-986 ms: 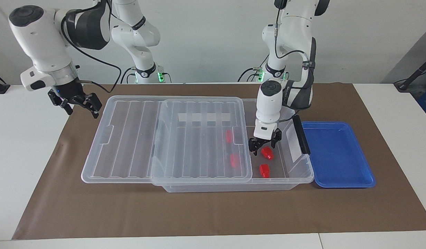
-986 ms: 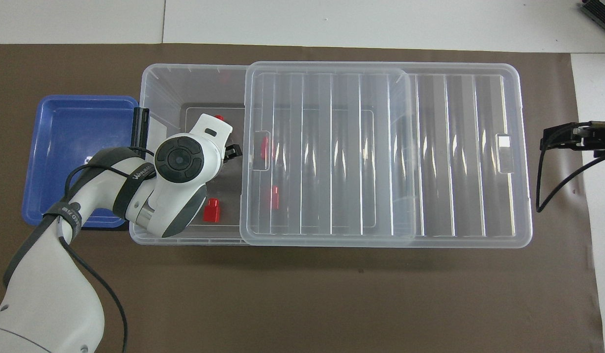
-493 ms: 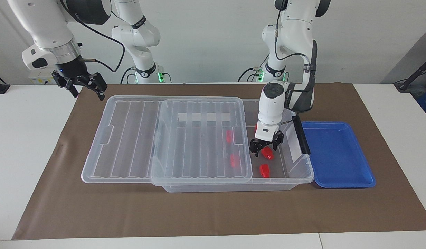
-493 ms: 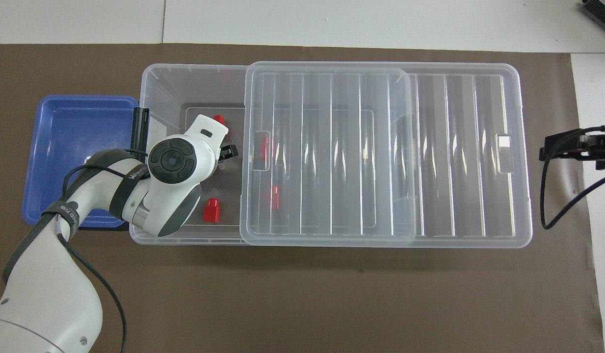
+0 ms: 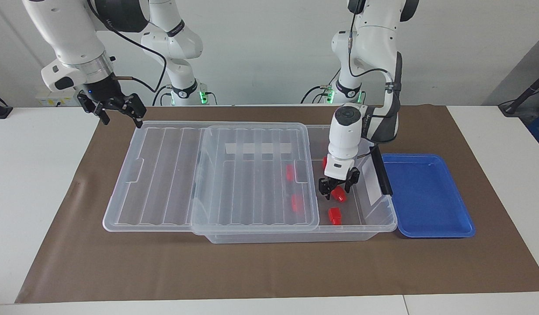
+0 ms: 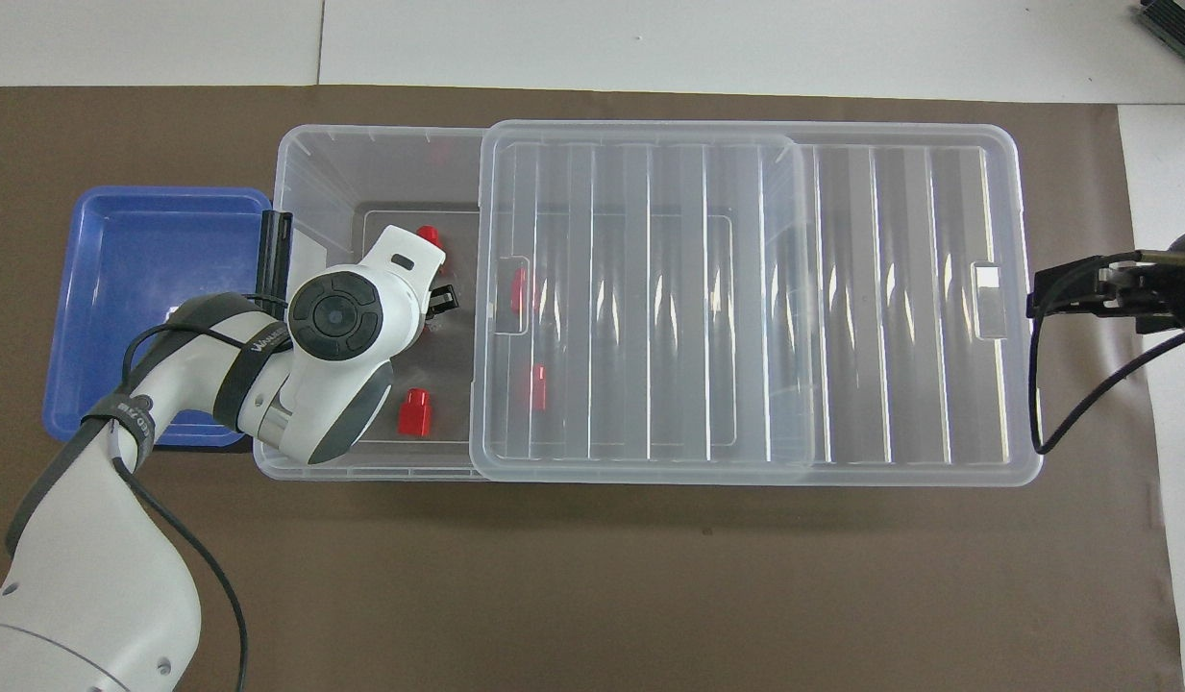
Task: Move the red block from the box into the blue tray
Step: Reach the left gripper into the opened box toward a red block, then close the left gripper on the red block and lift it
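Observation:
The box [image 5: 295, 235] is a clear bin with its ribbed lid [image 5: 252, 175] slid toward the right arm's end, so the end beside the blue tray [image 5: 426, 194] is uncovered. My left gripper [image 5: 338, 187] is down inside that uncovered end, fingers open on either side of a red block [image 5: 338, 195]. Another red block [image 5: 335, 215] lies farther from the robots, and one [image 5: 325, 162] shows nearer to them. Two more lie under the lid [image 5: 290, 172]. In the overhead view my left hand [image 6: 347, 312] hides the straddled block. My right gripper [image 5: 122, 118] is open and raised.
A black clip handle [image 5: 380, 170] stands on the box end next to the blue tray [image 6: 150, 288], close to my left wrist. The lid [image 6: 746, 288] overhangs the box [image 6: 361, 163] toward the right arm's end. Brown paper [image 5: 269, 271] covers the table.
My right gripper has risen and moved in near the edge of the lid at the right arm's end. My left gripper has sunk a little around the red block.

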`<action>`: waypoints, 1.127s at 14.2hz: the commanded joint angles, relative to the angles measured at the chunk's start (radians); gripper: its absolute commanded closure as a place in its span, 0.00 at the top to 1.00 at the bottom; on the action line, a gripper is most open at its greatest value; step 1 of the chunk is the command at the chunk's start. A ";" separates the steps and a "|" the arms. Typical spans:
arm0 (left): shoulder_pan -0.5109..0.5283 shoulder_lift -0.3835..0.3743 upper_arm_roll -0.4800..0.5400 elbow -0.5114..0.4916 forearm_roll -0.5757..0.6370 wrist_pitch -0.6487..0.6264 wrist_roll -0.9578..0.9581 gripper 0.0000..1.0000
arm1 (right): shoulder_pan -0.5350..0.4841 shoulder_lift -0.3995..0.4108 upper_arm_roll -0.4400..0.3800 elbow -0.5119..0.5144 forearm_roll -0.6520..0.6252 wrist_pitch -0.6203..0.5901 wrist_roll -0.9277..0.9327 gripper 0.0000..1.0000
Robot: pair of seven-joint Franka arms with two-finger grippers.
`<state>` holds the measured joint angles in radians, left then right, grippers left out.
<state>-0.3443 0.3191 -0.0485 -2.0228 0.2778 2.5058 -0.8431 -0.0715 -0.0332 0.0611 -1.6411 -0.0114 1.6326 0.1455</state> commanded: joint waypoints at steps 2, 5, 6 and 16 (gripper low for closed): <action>0.007 -0.003 -0.002 -0.022 0.020 0.025 -0.002 0.26 | -0.014 -0.011 0.016 -0.012 0.013 -0.010 -0.030 1.00; 0.004 -0.003 -0.002 -0.014 0.020 0.002 -0.002 0.01 | -0.014 -0.011 0.017 -0.011 -0.004 -0.008 -0.027 1.00; 0.004 -0.005 -0.002 -0.001 0.018 -0.034 -0.002 0.00 | -0.016 -0.011 0.017 -0.011 -0.004 -0.010 -0.029 1.00; 0.002 -0.114 -0.002 0.156 -0.095 -0.362 -0.093 0.00 | -0.018 -0.013 0.017 -0.017 -0.002 -0.004 -0.026 1.00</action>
<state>-0.3445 0.2346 -0.0493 -1.9136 0.2281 2.2430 -0.9102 -0.0717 -0.0332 0.0625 -1.6426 -0.0126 1.6316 0.1403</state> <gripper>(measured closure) 0.656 0.000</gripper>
